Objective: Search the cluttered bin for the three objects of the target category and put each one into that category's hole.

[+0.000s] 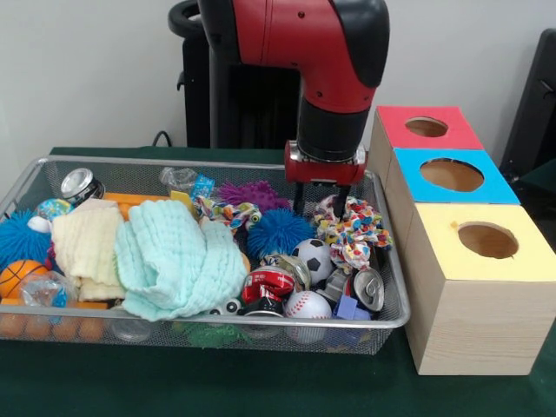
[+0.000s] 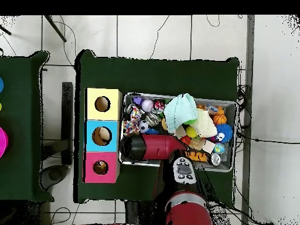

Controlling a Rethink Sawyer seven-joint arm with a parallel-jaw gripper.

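Three wooden boxes (image 1: 465,252) with red, blue and yellow tops, each with a round hole, stand just beside the wire bin (image 1: 395,304). Heaped in the bin, a mint cloth (image 1: 174,256) covers much of the middle and may hide targets. Which category is wanted I cannot tell. Spread apart, the gripper (image 1: 322,198) hangs over a knotted rope toy (image 1: 352,228); its loose strands could snag neighbouring cans or balls.

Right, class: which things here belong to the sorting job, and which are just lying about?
Job: gripper; bin and its clutter (target category not shown); red box; blue box; yellow box.
Lying about: floor cables; side table.
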